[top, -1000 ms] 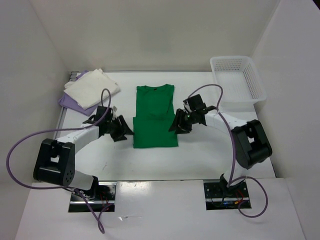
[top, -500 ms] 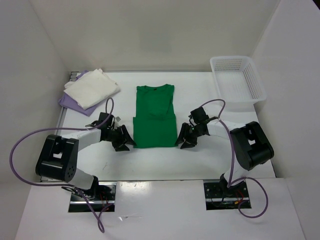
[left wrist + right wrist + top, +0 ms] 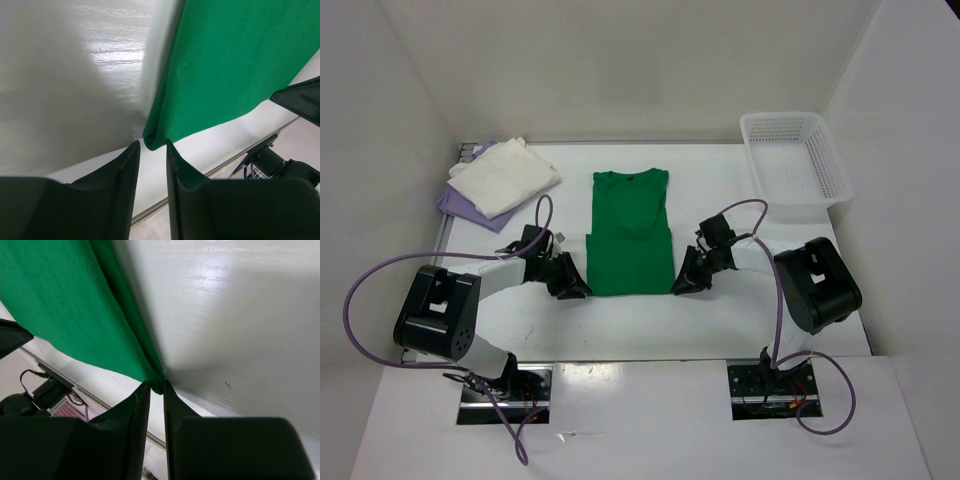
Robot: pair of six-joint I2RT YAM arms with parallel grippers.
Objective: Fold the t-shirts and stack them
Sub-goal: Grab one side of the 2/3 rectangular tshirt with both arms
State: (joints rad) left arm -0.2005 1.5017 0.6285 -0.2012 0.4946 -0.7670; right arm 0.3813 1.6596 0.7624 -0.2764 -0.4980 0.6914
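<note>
The green t-shirt lies flat at the table's middle, folded into a long strip with its collar at the far end. My left gripper is low at its near left corner. In the left wrist view that gripper has its jaws narrowed, with the corner of the green cloth between the tips. My right gripper sits at the near right corner. In the right wrist view it pinches the tip of the green cloth. A cream t-shirt lies folded on a lavender t-shirt at the far left.
A white mesh basket stands at the far right corner. White walls close in the table on the left, back and right. The table's metal front edge runs just beyond both held corners in the wrist views.
Both grippers have slid toward me along the green t-shirt's sides, from mid-length to its near corners. Their jaws have narrowed onto those corners.
</note>
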